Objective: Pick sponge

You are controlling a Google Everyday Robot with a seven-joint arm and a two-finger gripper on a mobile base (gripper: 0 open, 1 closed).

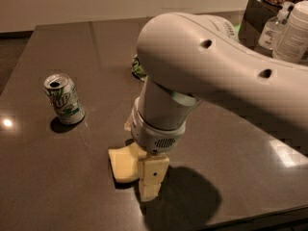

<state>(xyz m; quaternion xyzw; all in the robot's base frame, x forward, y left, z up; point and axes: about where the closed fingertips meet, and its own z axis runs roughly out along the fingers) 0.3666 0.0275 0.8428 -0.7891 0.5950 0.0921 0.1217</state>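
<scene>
The sponge is a flat pale-yellow block lying on the dark table, in front of centre. Only its left part shows; the rest is hidden under the arm. My gripper, boxy and cream-yellow, hangs from the big white arm. It reaches down to the table at the sponge's right edge and overlaps it. I cannot tell whether it touches the sponge.
A green-and-white soda can stands upright at the left. A green snack bag peeks out behind the arm. Bottles stand on a dark box at the far right. The table's front edge runs at the lower right.
</scene>
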